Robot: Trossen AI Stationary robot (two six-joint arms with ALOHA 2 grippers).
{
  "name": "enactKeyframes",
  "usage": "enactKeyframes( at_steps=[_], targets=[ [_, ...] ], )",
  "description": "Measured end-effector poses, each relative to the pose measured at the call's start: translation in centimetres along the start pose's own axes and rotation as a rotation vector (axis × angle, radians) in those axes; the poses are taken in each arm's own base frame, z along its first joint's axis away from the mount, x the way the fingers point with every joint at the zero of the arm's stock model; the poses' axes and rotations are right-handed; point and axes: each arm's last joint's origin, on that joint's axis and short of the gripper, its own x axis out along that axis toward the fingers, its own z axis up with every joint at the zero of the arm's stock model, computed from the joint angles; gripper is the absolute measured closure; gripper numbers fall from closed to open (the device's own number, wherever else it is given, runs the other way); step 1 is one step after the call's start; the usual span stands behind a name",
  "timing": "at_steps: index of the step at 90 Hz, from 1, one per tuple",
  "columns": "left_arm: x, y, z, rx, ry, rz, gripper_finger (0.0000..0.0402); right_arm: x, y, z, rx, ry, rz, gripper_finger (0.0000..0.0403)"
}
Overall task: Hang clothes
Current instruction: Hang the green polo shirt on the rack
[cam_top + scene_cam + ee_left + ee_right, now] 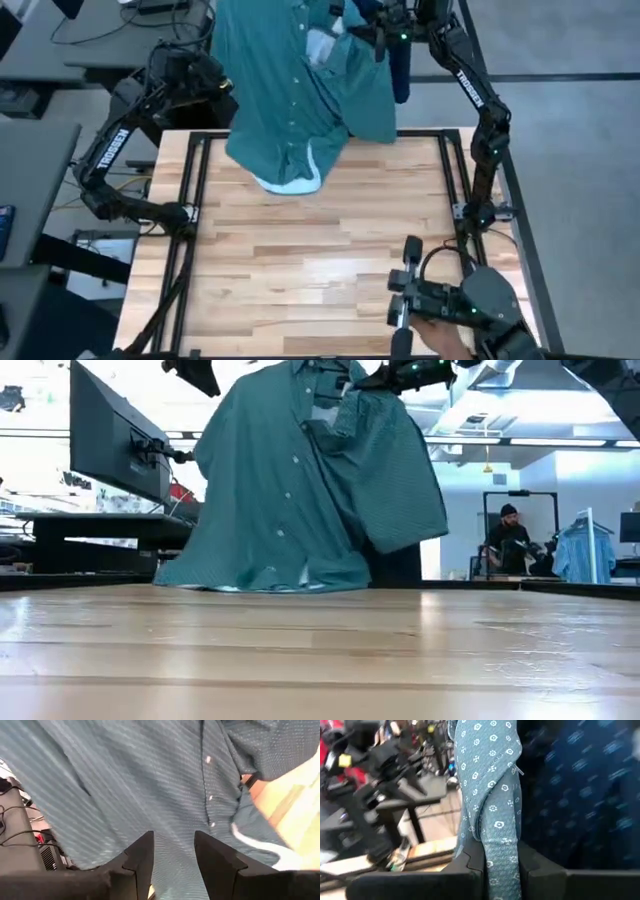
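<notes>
Presently, 1 garment is in hand and both arms work at the far edge of the table.

Shirt: the teal shirt (pixel 300 90) hangs lifted, front buttons outward; its hem drapes onto the far edge of the table (pixel 300 270).
Right gripper: the right gripper (pixel 495 865) is clamped on a fold of the shirt, seen pinched between its 2 fingers in the right wrist view. It holds high at the collar end, so the cloth hangs straight below it.
Left gripper: the left gripper (pixel 172 852) has its fingers parted with nothing between them. It sits just beside the shirt's front panel, facing the button line, probably to take a second hold or spread the cloth.
Navy shirt: the navy shirt (pixel 580 795) hangs just behind the right gripper, near the teal cloth.
Jeans: not identifiable.
Hand: a hand (pixel 440 340) rests at the near edge by a black device (pixel 450 295), well apart from both grippers.
Edges: the hem overlaps the table's far rail; lifting higher would likely free it.
Open room: bare wood lies below and toward the near side of both grippers. Behind the right gripper, room is tight because of the navy shirt.
</notes>
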Motion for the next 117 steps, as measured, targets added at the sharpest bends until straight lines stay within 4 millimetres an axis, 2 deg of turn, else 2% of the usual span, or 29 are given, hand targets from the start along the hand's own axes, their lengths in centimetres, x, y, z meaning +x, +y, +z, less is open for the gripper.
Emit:
enactKeyframes(
  at_steps=[22, 50, 56, 67, 77, 94, 103, 117],
  targets=[
    [0.0, 0.0, 0.0, -0.002, 0.0, 0.0, 0.0279, 2.5, -2.3, -3.0, 0.053, 0.032, -0.018, 0.0377],
    [0.3, -0.1, 0.0, -0.021, 0.006, -0.006, 0.0279, 2.4, -2.5, -3.2, 0.042, 0.05, -0.037, 0.0377],
    [0.3, -0.1, 0.0, -0.02, 0.01, -0.009, 0.0279, 2.3, -2.5, -3.4, 0.061, 0.066, -0.047, 0.0359],
    [0.3, -0.1, -0.1, -0.019, 0.017, -0.012, 0.0279, 1.8, -2.7, -3.9, 0.102, 0.126, -0.113, 0.0301],
    [0.3, -0.1, -0.2, -0.027, 0.03, -0.015, 0.0279, 0.0, -2.9, -3.7, 0.103, 0.201, -0.204, 0.0249],
    [0.2, -0.4, -0.9, -0.036, 0.1, -0.047, 0.0279, -5.4, -2.5, -2.7, 0.205, 0.327, -0.319, 0.0195],
    [0.3, -0.7, -1.0, -0.038, 0.082, -0.116, 0.0279, -7.8, -1.2, -2.1, 0.232, 0.402, -0.331, 0.0187],
    [0.8, -1.4, -2.3, -0.057, 0.04, -0.16, 0.0279, -10.1, 2.0, -1.1, 0.241, 0.491, -0.344, 0.0185]
  ],
)
